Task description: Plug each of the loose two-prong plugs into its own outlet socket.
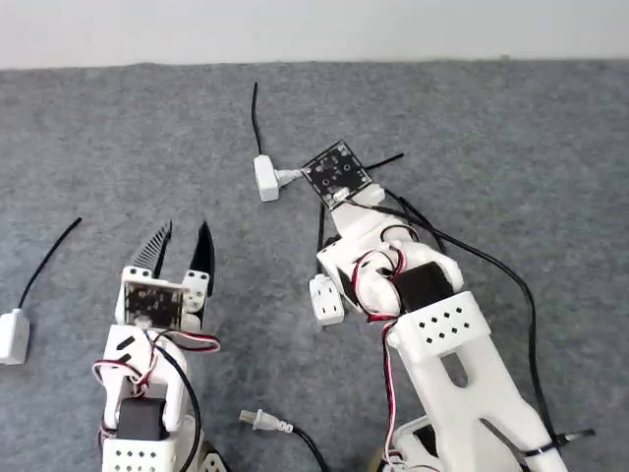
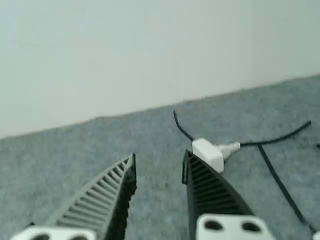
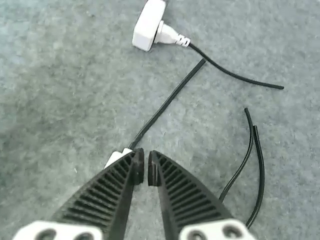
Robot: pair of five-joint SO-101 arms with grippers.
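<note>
One loose plug (image 1: 260,421) | middle socket (image 1: 326,298) just beside right arm (image 1: 423,295)

**Grey Mat and Pale Wall Framing the Scene**

A grey, felt-like mat (image 1: 521,128) is covering the table in the high view, stretching from the 6 o'clock edge up toward 12 o'clock. A pale wall (image 1: 314,29) is running along the 12 o'clock edge, meeting the mat in a straight line. The mat's surface is looking slightly mottled, possibly short-pile carpet.
</note>
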